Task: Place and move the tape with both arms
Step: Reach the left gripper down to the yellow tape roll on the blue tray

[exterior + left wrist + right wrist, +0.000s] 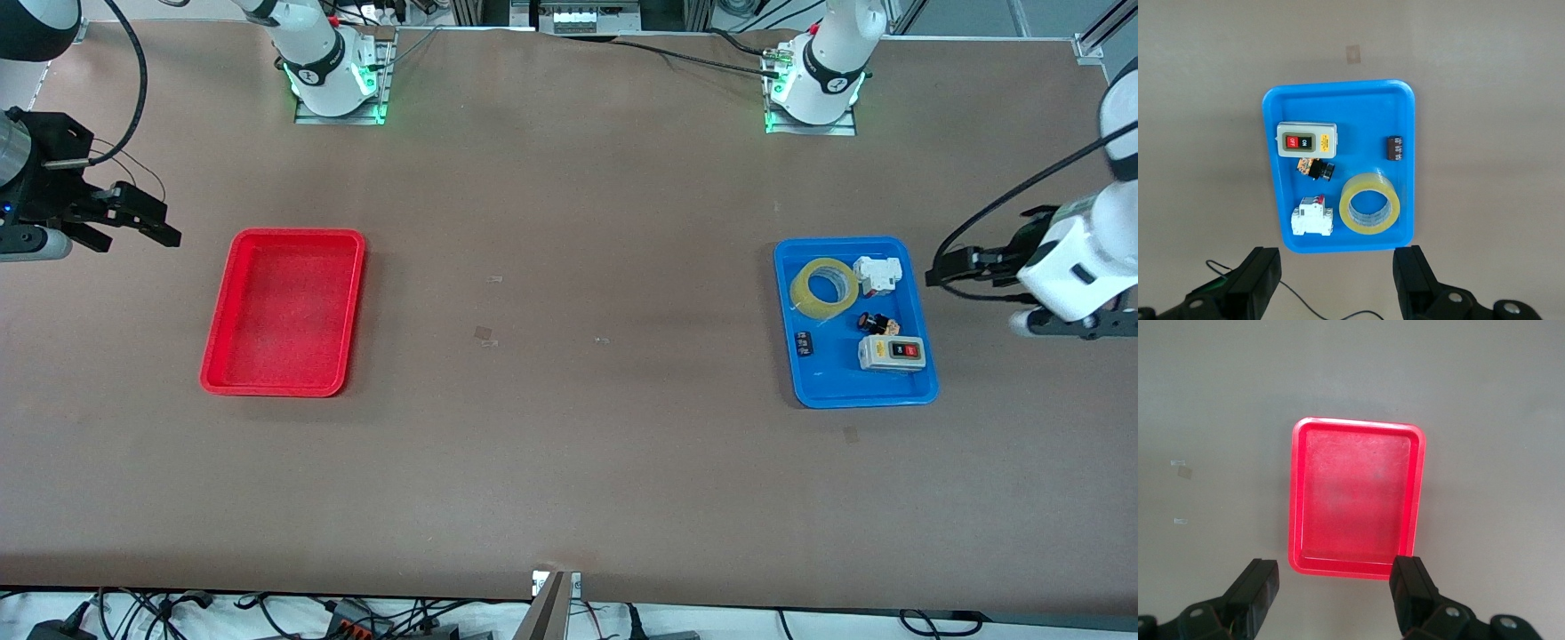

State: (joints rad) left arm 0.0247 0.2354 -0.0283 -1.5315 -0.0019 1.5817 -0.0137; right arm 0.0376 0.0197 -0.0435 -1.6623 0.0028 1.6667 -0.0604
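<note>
Brown tabletop [569, 444] with cables along its edges. Two trays: one red tray [267, 382], bare, toward the right arm's end; one blue tray [836, 396] toward the left arm's end. The blue tray holds five items: one tape [824, 286] lying flat, one white-and-red block [877, 275] just beside it, one grey switch box [892, 354], one small black-and-red button part [876, 324] and one small black component [803, 343]. Left gripper [1338, 283] hangs above the table beside the blue tray, fingers wide apart, holding nothing. Right gripper [1335, 593] hangs beside the red tray, likewise spread and unladen.

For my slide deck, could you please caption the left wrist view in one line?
Open left gripper hovers beside a blue tray holding the tape, a switch box and small parts.
</note>
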